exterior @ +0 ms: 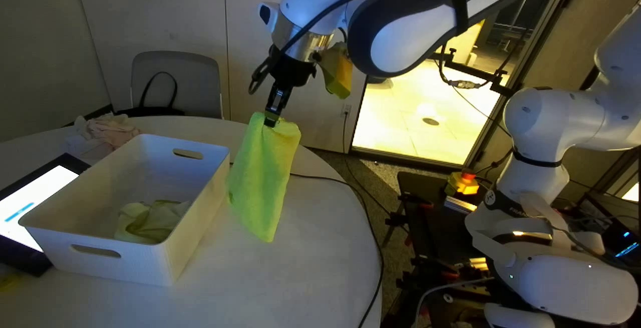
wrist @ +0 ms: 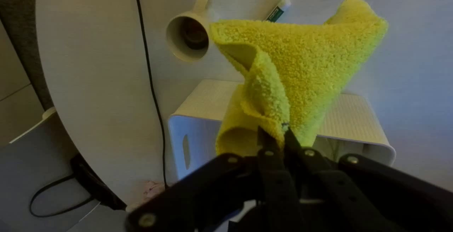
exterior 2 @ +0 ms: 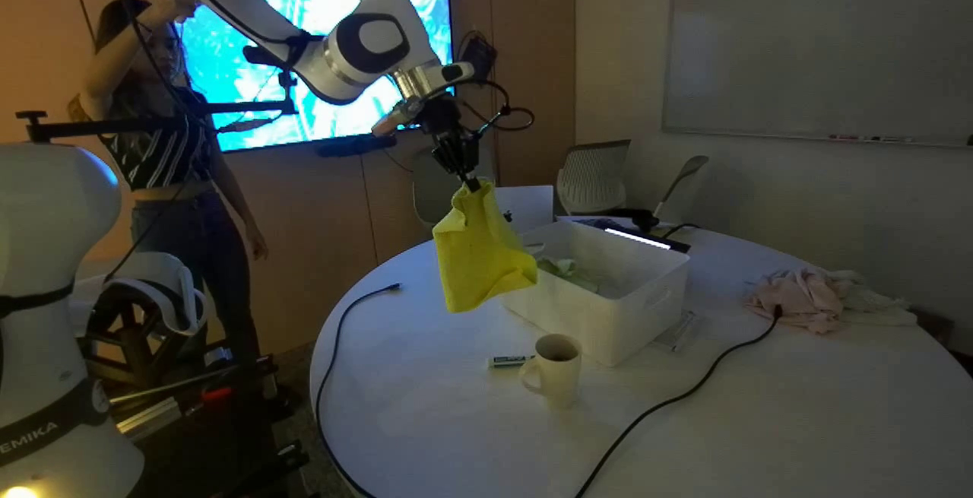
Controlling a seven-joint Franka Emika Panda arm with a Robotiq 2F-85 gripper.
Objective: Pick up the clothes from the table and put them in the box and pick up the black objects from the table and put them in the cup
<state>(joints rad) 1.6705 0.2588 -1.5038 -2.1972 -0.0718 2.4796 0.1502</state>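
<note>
The end effector (exterior: 271, 120) pinches the yellow cloth (exterior: 263, 183); I'd bring it wholly over the box (exterior: 142, 263), below and alongside the grip, before releasing.

Round white tabletop (exterior 2: 426, 414) under me. On it I've got: box (exterior 2: 593, 327); lit tablet (exterior: 30, 195) just beside it; cup (exterior 2: 564, 380), upright, marker (exterior 2: 508, 362) near its handle; black cable (wrist: 146, 47) ending at pink-white cloth heap (exterior 2: 806, 300); second cable stretch (exterior 2: 393, 287) near the edge, can't tell if same cord. Flat clear thing (exterior 2: 676, 333) by the box, can't tell what.
</note>
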